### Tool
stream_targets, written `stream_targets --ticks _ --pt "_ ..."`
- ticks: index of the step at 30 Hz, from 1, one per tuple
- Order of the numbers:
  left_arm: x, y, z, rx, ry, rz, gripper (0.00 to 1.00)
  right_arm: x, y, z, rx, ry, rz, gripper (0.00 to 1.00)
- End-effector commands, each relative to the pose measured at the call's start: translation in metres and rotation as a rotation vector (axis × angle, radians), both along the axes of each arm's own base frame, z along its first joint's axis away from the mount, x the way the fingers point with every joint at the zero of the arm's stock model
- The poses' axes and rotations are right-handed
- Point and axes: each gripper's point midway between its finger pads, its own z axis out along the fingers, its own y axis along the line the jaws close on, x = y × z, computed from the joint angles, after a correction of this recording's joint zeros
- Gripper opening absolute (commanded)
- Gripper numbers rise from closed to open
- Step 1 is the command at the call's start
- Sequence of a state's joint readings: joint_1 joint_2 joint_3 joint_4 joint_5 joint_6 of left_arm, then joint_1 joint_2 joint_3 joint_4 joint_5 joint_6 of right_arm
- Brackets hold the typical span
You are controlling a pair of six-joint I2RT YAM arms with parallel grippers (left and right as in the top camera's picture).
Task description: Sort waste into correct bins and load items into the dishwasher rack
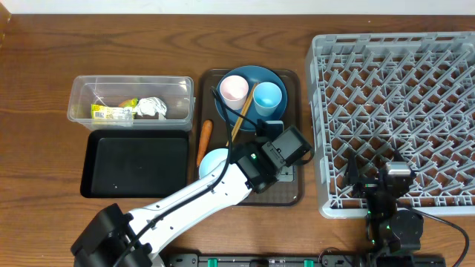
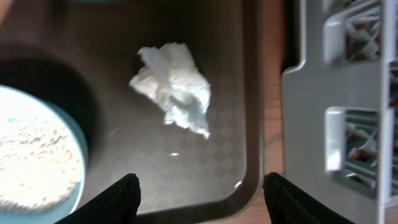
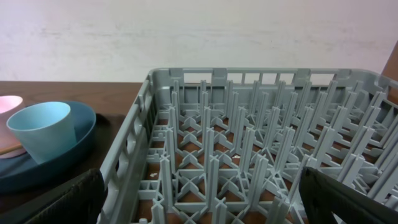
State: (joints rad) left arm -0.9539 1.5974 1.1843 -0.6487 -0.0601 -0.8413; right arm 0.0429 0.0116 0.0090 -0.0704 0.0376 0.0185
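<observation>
Rack [image 1: 393,119] fills the right side of the table [image 1: 44,44], and its left wall stands just beside the brown tray [image 1: 293,189], with only a thin strip of wood between them. I have little room on that flank.

On the far left the black tray [image 1: 135,165] sits in front of the clear container [image 1: 130,83], their long edges almost touching. The container holds a wrapper [image 1: 111,113] and a tissue [image 1: 152,108].

On the brown tray's far half sits the plate [image 1: 256,74], carrying the pink cup [image 1: 234,90] and the blue cup [image 1: 268,96] side by side, with the chopsticks [image 1: 237,124] crossing its near rim. The bowl [image 2: 31,155] stands at the near left and has rice [image 2: 37,162] in it. The carrot [image 1: 204,137] lies along the tray's left rim.

My left gripper [image 2: 202,202] hangs over the tray's near right corner, jaws apart and empty. A second tissue [image 2: 174,87] lies just ahead of them on bare tray, clear of the bowl and nearer the right rim.

My right gripper [image 3: 205,199] hovers over the rack's near edge with its jaws spread wide and nothing between them.
</observation>
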Motion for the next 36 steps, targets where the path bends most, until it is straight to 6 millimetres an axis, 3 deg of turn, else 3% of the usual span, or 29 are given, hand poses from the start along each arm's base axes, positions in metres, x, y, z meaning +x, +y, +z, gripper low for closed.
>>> stream_targets --ticks 1,16,36 --pt "0.006 -0.001 0.001 -0.002 -0.027 0.019 0.66 0.000 0.002 0.000 0.003 -0.002 0.006 0.99" --pt "0.012 -0.007 -0.023 0.035 -0.014 0.023 0.66 0.000 0.002 0.000 0.003 -0.002 0.006 0.99" --pt "0.018 -0.007 -0.082 0.141 0.030 0.031 0.66 0.000 0.002 0.000 0.003 -0.002 0.006 0.99"
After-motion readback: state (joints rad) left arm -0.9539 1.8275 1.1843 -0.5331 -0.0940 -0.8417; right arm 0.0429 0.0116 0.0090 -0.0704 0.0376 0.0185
